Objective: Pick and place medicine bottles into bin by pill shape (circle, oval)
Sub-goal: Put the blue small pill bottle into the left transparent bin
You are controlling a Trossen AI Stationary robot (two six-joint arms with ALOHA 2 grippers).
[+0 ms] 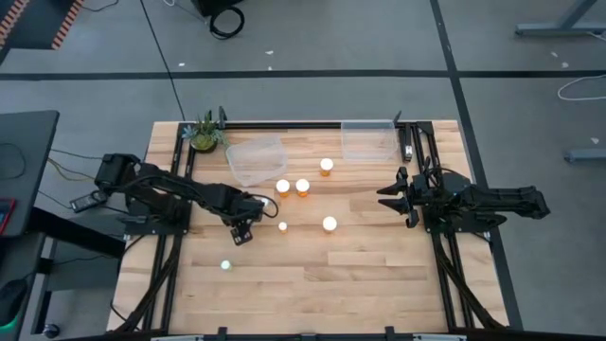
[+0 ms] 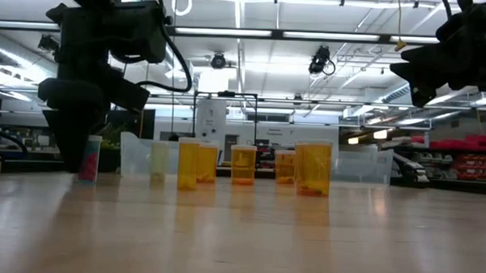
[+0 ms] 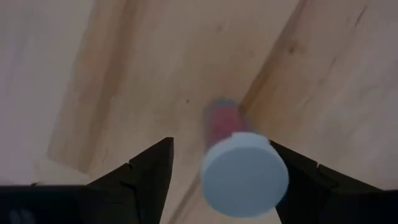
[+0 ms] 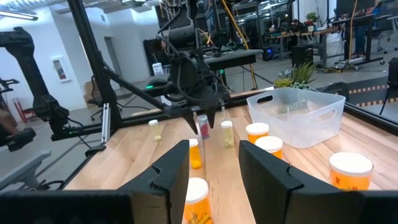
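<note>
Fingers (image 3: 152, 171) of the left gripper (image 1: 242, 230) stand spread to either side of a narrow pink-bodied bottle (image 3: 239, 163). In the left wrist view its round white cap sits between the two dark tips with a gap showing on one side; the other side is too blurred to say whether it touches. The low view shows the same bottle (image 2: 89, 159) below the dark gripper body, and its base seems level with the tabletop, though I cannot be sure it rests there.

Across the wooden table (image 1: 379, 275), the right gripper (image 1: 393, 195) hangs above the right side with its fingers apart and nothing between them.

Four wider orange bottles with white caps stand in the middle: two (image 1: 282, 187) (image 1: 303, 186) side by side just beside the left clear bin (image 1: 254, 159), one (image 1: 327, 166) nearer the second clear bin (image 1: 367, 139), and one (image 1: 329, 224) alone toward the centre. A small narrow bottle (image 1: 282, 226) stands just right of the left gripper, and another (image 1: 226, 265) stands alone nearer the front edge. A small green plant (image 1: 204, 133) sits at the table's back left corner.
</note>
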